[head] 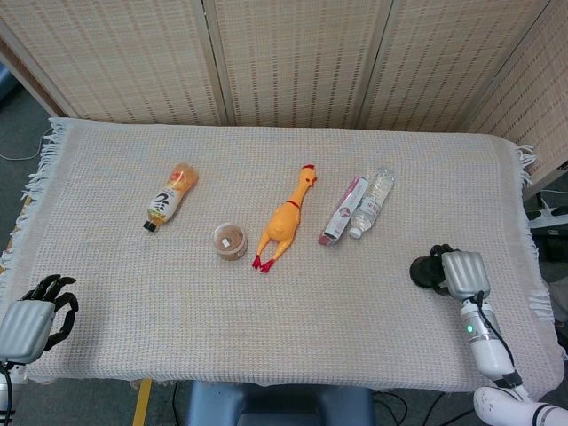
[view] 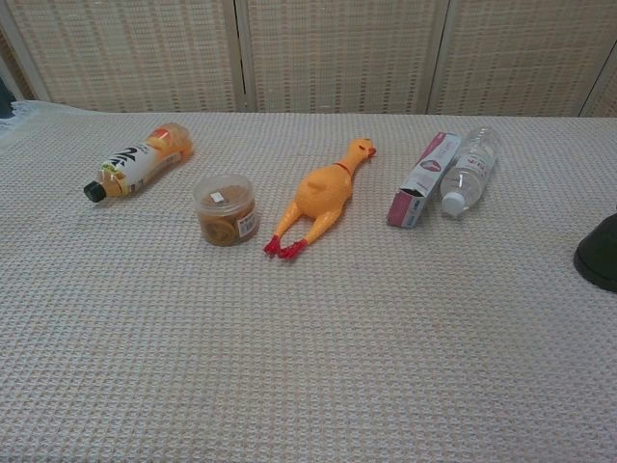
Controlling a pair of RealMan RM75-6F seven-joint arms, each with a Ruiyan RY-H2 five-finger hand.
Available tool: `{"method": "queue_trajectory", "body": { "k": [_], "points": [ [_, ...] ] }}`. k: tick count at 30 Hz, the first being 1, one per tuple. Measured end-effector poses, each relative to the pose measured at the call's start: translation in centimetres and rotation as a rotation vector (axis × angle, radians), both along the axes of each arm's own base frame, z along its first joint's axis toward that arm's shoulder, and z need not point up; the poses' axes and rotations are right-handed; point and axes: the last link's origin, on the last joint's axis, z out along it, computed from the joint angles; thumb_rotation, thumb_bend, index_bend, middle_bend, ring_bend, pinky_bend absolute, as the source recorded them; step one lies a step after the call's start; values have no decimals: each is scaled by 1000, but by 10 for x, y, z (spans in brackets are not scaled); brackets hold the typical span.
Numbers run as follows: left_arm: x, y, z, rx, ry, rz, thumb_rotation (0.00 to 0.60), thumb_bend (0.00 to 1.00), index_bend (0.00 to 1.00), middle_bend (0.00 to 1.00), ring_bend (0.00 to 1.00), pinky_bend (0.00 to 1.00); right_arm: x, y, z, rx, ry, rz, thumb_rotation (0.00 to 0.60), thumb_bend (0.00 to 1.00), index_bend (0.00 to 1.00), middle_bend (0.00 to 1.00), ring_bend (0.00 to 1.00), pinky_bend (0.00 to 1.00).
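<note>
woven screens back a table [head: 373,337] under a pale waffle cloth in the head view; the right hand [head: 463,273] rests over a black round object [head: 424,271] near the right edge, fingers curled about it, though a firm grip cannot be told. the left hand [head: 34,319] hangs off the near left corner, fingers loosely apart, holding nothing. in the chest view the black round object [view: 598,256] shows at the right border, well apart from the water bottle [view: 467,171], box [view: 422,178] and rubber chicken [view: 323,196]. closing evenly around it before lifting seems wise.

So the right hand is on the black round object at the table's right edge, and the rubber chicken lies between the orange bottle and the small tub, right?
Not quite. In the head view the rubber chicken lies between the small tub and the pink box; the orange bottle is further left. The right hand is on the black round object.
</note>
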Motion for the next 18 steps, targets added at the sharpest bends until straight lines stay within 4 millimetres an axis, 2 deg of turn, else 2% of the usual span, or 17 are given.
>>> {"method": "queue_trajectory", "body": {
  "k": [9, 18],
  "points": [
    [0, 0, 0, -1, -1, 2, 600, 531, 587, 241, 166, 420, 10, 12, 21, -39, -79, 20, 600, 110, 627, 454, 532, 699],
    [0, 0, 0, -1, 0, 1, 600, 532, 588, 241, 166, 420, -7, 43, 35, 22, 56, -71, 600, 110, 628, 454, 534, 704]
  ]
}}
